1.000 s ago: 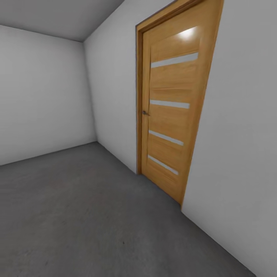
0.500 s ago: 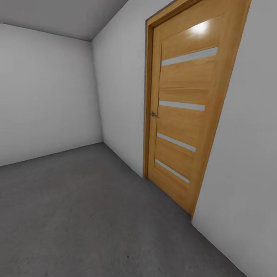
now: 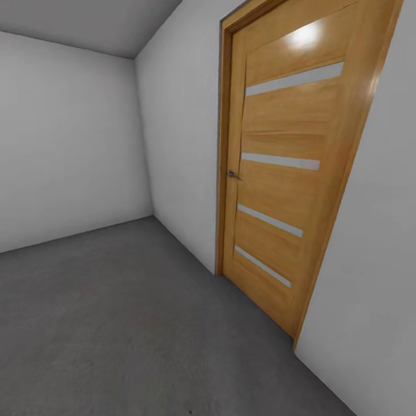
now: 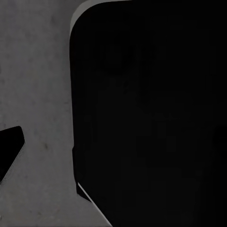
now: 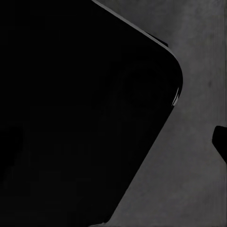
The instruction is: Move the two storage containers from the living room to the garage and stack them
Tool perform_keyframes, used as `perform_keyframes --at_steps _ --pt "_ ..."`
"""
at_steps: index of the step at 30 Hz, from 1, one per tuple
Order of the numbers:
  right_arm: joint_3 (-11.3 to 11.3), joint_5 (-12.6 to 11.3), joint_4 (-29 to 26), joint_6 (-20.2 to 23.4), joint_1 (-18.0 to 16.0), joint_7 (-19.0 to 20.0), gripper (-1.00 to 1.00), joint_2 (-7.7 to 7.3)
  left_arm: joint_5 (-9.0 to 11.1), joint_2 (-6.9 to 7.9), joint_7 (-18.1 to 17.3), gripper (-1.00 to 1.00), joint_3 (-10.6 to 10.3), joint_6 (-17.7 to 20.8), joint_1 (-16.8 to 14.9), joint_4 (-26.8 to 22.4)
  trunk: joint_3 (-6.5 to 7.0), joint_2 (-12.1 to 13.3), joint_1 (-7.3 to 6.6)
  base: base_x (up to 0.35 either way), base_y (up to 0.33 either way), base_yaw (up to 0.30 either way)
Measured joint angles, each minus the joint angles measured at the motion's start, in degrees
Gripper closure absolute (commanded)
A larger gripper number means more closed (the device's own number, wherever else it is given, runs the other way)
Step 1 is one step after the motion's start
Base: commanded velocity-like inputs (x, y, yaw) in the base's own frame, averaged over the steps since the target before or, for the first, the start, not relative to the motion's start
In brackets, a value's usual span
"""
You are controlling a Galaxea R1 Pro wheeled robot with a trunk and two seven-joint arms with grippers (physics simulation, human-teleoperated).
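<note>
**In transit on concrete, no bins in sight**

Starting at the left of the head view, we face a plain white wall (image 3: pixel 63 138) that meets a second white wall at a corner. Below both spreads the floor (image 3: pixel 127 323), dark grey, rough and speckled, which suggests that we are in the garage or in a passage of the same finish. Further right, set into the second wall, stands a closed wooden door (image 3: pixel 283 173) with four pale horizontal strips and a small dark handle (image 3: pixel 233 174) on its left edge.

In the left wrist view a large black rounded shape (image 4: pixel 151 113) takes up most of the picture, with grey concrete beside it and a small dark tip at one edge. We take the shape for part of our own body or base, though we cannot be sure. The right wrist view is much the same: a black rounded mass (image 5: pixel 80 113) over grey concrete. We cannot tell from either view whether the grippers are wide, narrow or holding anything.

We judge this to be a travel step, either fetching a container or returning for one. The storage containers are nowhere before us, so we cannot place them relative to either gripper. The next move calls for steering on to find them.
</note>
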Motion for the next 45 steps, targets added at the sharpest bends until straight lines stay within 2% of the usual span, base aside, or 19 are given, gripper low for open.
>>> perform_keyframes --at_steps 45 --pt "0.0 0.0 0.0 0.06 0.0 0.0 -1.0 -0.05 0.0 -0.05 0.0 -1.0 0.0 0.0 0.0 0.0 0.0 0.0 0.0 0.305 0.0 0.0"
